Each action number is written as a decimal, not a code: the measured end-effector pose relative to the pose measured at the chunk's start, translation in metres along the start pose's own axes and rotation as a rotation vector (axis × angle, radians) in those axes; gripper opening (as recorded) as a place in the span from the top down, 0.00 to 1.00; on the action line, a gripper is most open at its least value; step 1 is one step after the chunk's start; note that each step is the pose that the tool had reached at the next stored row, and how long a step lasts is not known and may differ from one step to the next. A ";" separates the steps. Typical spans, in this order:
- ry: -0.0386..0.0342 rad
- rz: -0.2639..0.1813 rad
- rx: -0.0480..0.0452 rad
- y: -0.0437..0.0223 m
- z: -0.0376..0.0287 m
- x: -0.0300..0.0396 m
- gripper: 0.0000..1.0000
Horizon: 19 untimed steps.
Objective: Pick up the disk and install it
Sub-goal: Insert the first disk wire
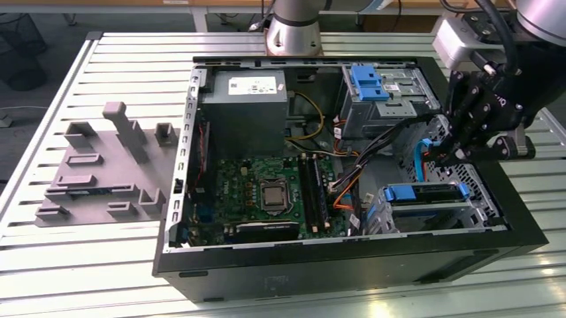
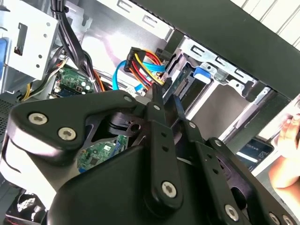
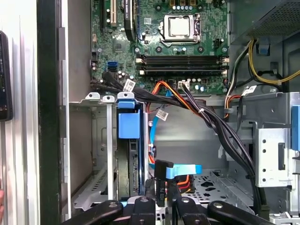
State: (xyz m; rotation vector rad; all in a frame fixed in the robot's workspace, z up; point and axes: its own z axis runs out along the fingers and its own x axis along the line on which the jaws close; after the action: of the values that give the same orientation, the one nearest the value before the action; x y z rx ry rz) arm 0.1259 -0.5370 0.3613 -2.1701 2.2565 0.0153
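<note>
An open black computer case lies flat on a bench made of long pale metal slats. Inside it sits a green circuit board with a shiny square chip holder, and a big grey metal box with a white sticker.

The disk sits in the silver metal cage near the case's corner, on the exterior view's right. Its bright blue plastic frame shows at the top of the slot. In the first wrist view the disk stands on its thin edge in the cage, with a smooth blue tab on top.

The black tool hangs just above the cage, beside a bunch of black, orange and blue wires. Its jaws are close together, and a black cable connector can be seen between them. It is not touching the disk.

A ribbed blue plastic latch sits on another metal cage farther back.

Grey blocky shapes stand on the bench on the exterior view's left.
</note>
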 end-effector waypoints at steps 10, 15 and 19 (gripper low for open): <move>-0.0005 0.000 0.0196 0.0000 0.0078 0.0000 0.75; -0.0004 0.000 0.0249 0.0000 0.0086 0.0001 0.83; -0.0017 0.000 0.0248 0.0000 0.0087 0.0001 0.84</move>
State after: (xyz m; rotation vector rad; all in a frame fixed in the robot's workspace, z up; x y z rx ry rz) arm 0.1259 -0.5370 0.3526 -2.1571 2.2435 -0.0108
